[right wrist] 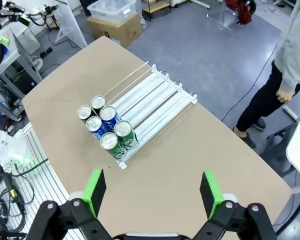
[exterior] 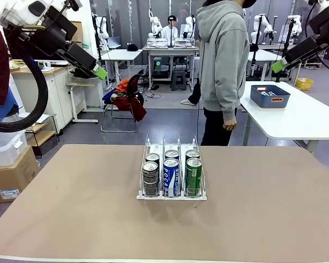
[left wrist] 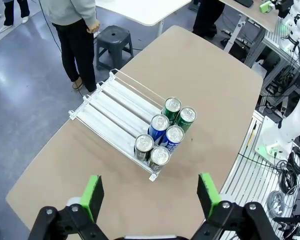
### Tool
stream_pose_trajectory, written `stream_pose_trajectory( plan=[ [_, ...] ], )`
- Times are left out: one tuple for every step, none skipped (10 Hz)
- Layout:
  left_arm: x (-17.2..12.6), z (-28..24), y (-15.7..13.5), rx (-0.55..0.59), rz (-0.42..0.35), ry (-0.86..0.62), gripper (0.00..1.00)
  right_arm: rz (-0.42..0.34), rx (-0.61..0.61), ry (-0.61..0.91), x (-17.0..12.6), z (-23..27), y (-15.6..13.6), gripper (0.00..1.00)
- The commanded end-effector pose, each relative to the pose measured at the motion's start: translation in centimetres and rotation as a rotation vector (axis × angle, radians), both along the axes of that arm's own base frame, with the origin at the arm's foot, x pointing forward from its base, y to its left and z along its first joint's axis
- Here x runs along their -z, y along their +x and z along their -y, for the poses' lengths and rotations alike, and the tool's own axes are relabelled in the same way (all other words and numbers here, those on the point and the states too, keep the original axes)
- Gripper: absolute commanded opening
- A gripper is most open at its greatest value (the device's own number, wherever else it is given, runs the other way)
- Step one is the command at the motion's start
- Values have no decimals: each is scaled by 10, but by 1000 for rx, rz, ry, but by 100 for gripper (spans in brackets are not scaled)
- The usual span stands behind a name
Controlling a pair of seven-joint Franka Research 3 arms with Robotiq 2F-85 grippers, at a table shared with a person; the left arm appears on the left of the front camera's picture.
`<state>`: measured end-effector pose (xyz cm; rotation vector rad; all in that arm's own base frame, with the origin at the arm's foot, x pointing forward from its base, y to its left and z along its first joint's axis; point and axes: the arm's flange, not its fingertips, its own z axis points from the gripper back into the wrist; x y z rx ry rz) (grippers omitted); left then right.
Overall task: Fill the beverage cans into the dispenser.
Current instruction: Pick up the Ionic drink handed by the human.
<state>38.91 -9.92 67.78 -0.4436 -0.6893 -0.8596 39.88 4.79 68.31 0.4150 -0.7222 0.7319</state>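
- Standing two to a lane, six slim metal beverage cans [exterior: 171, 174] (dark grey, blue, green) crowd the robot-side end of the small clear three-lane dispenser with a white base [left wrist: 115, 107]; the lanes probably feed them that way.
- Its far half is bare, so there is room for more.
- The dispenser sits mid-way along the tan table's far edge.
- Left claw [left wrist: 150, 192] and right claw [right wrist: 152, 186] hang high, green pads spread, pinching nothing, likely awaiting cans.
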Motion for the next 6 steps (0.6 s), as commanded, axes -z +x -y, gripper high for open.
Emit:
stream_pose_trajectory(
  plan=[
    [-19,4,0,-24,-34,15,100,-45,-8,-2,-18,-5,3,100],
    [-30,5,-1,-16,-65,2,100,-47,5,12,-27,-5,5,100],
    [-39,6,-5,-7,-47,-3,100,-41,14,21,-35,-4,6,100],
    [-48,6,-8,-15,-13,5,100,-34,6,25,-42,-4,6,100],
    [-55,7,-10,-8,1,-2,100,-26,11,29,-48,-3,6,100],
    [-61,6,-11,-5,7,-16,100,-10,7,32,-52,-1,5,100]
  ],
)
